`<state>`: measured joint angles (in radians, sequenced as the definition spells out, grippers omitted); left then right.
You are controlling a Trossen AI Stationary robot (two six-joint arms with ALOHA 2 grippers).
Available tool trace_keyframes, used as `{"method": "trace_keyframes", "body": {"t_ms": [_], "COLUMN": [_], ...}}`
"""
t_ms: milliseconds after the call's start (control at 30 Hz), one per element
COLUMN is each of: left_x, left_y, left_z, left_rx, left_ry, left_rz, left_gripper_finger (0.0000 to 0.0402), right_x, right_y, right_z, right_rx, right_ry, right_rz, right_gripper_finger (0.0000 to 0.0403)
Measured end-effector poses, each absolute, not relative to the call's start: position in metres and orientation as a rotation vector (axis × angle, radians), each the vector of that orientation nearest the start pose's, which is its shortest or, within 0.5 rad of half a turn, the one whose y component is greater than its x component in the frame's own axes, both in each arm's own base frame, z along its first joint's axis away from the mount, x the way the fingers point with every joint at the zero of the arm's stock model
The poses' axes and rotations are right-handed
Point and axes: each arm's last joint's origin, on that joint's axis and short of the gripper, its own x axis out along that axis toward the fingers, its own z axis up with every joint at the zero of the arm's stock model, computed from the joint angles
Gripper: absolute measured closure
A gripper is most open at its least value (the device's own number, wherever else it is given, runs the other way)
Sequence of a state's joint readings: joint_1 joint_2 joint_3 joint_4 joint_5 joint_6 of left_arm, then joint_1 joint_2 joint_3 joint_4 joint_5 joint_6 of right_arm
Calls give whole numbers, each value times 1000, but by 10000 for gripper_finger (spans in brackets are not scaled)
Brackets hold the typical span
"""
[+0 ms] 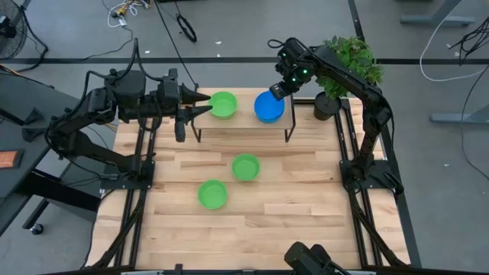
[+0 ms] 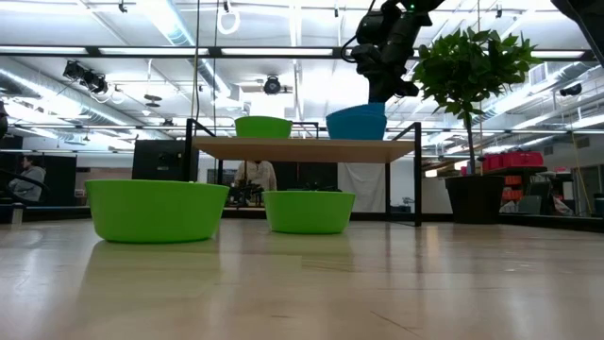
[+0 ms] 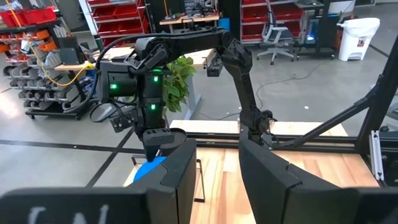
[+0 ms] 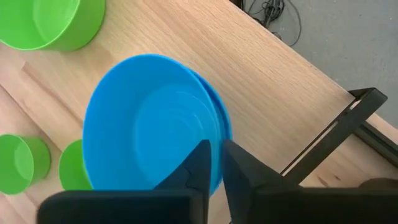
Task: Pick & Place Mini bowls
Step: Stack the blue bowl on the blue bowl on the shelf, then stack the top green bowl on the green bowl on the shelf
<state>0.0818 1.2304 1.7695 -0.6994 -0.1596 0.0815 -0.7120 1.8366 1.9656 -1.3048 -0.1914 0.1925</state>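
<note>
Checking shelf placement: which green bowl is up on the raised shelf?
The green bowl beside the blue bowl, on the shelf at the table's far edge. The other two green bowls sit down on the tabletop.

One camera looks straight down on the tabletop (image 1: 306,221); another sits level at its surface; both share the raised shelf (image 1: 244,122).

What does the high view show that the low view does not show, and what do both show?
Only the high view shows the left pincer beside the green bowl on the shelf. Only the low view shows a person behind the table. Both show the raised shelf, the potted plant and two green bowls on the table.
</note>
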Motion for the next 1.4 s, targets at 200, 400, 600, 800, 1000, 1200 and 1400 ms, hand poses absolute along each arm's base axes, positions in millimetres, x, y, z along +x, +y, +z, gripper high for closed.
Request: {"method": "trace_keyframes", "body": {"t_ms": [200,400,600,800,1000,1200,1400], "left_x": [205,205,205,205,205,205,205], "left_y": [21,21,21,21,21,21,21], "left_z": [514,514,514,514,514,514,514], "left_rx": [76,69,69,61,61,61,59], "left_ry": [169,168,168,167,168,168,167], "left_rz": [235,236,236,236,236,236,237], "left_gripper_finger": [275,275,275,275,275,275,275], "right_x": [277,275,268,256,245,232,206], "right_y": [-233,-231,-222,-198,-167,-136,-111], "right_z": [361,365,378,404,430,456,482], "right_rx": [677,651,617,529,434,353,287], "right_ry": [1031,1026,991,937,865,753,637], "right_rz": [-571,-568,-499,-445,-383,-327,-296], "right_gripper_finger": [326,309,305,305,305,305,305]}}
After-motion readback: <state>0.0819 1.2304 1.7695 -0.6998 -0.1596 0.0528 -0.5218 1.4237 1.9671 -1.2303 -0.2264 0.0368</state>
